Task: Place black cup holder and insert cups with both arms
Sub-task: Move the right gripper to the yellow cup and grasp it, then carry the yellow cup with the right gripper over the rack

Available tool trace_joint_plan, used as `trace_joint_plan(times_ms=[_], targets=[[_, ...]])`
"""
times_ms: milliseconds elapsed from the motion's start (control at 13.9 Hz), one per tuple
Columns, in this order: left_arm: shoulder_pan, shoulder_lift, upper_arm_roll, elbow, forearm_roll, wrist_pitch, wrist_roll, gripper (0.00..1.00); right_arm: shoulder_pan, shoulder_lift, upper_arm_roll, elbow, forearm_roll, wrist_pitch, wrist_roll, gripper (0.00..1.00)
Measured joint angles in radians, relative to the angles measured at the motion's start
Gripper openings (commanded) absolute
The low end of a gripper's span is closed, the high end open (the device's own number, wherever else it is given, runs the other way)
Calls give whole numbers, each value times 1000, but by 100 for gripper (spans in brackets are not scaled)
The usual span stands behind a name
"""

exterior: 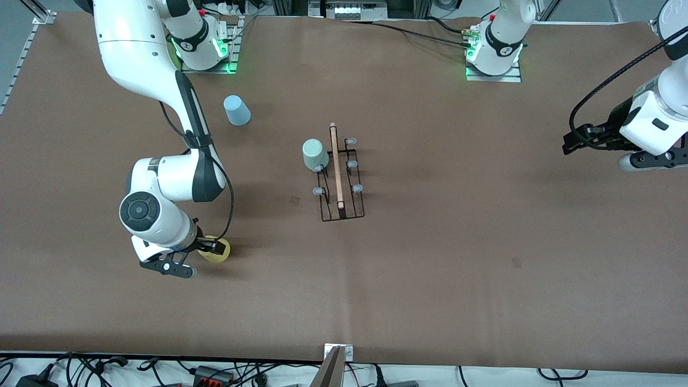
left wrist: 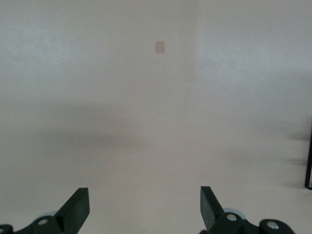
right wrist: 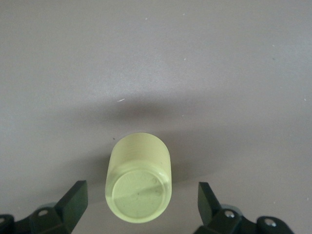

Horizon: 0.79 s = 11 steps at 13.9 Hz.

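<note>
We counted three cups. Pale green cup [exterior: 315,154] sat upturned on peg of black cup holder [exterior: 341,177] at frame center; five pegs stayed bare. Light blue cup [exterior: 236,110] stood upturned at upper left. Yellow cup [exterior: 216,249] stood upturned at lower left, between spread fingers of right gripper [exterior: 210,247], untouched in wrist view [right wrist: 139,183]. Left gripper [exterior: 576,141] hung at right edge over table [exterior: 484,242], fingers spread, arm waiting. We read no writing anywhere.
</note>
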Motion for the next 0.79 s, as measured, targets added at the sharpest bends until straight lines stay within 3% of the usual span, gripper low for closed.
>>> trace_joint_plan(times_ms=[360,504,720,792], targets=[[-2,0,0,0,0,0,0,100,-78,21,83,6,0,0,-60,100],[-3,0,0,0,0,0,0,100,-97,30,101,14,0,0,-67,82],[-3,0,0,0,0,0,0,100,-101,50,108,43,0,1,-68,38],[-3,0,0,0,0,0,0,100,-101,54,109,49,0,1,-68,30]])
